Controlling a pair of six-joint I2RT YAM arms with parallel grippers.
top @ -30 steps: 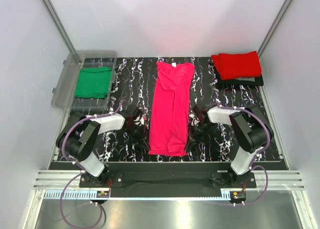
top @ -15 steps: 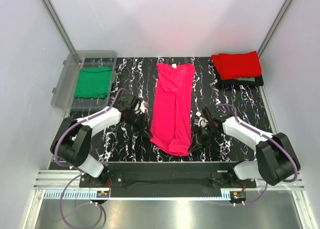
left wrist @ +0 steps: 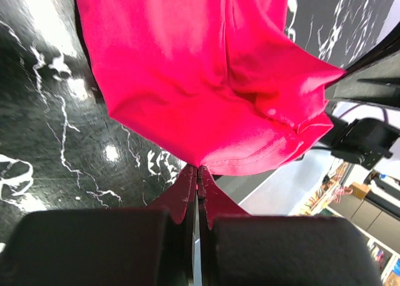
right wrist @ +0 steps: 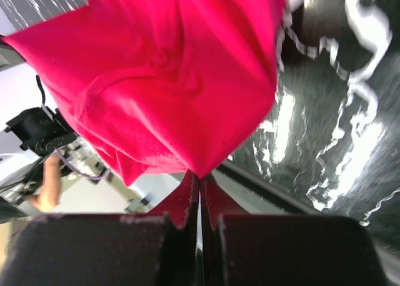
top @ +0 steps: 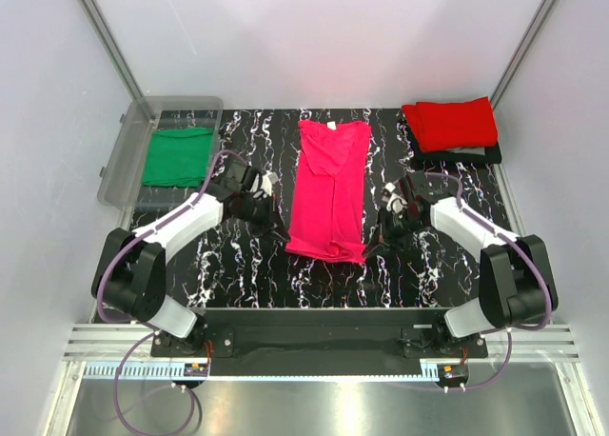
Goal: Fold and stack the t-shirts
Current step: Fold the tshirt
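A magenta-pink t-shirt (top: pixel 329 184), folded into a long strip with its white neck label at the far end, lies mid-table. My left gripper (top: pixel 279 236) is shut on its near left corner (left wrist: pixel 199 164). My right gripper (top: pixel 369 250) is shut on its near right corner (right wrist: pixel 199 172). Both hold the near hem lifted and carried toward the far end, so the near part curls over the rest. A folded red t-shirt (top: pixel 451 122) lies at the far right on a dark folded garment (top: pixel 457 154). A folded green t-shirt (top: pixel 177 157) lies in the clear bin (top: pixel 121 160).
The table top is black marble-patterned (top: pixel 228 265). White walls and metal frame posts close it in on the left, right and back. A metal rail (top: pixel 314 346) runs along the near edge by the arm bases.
Both grippers have lifted the pink shirt's near hem and moved it toward the far end. The strip looks shorter, its near part doubling over.
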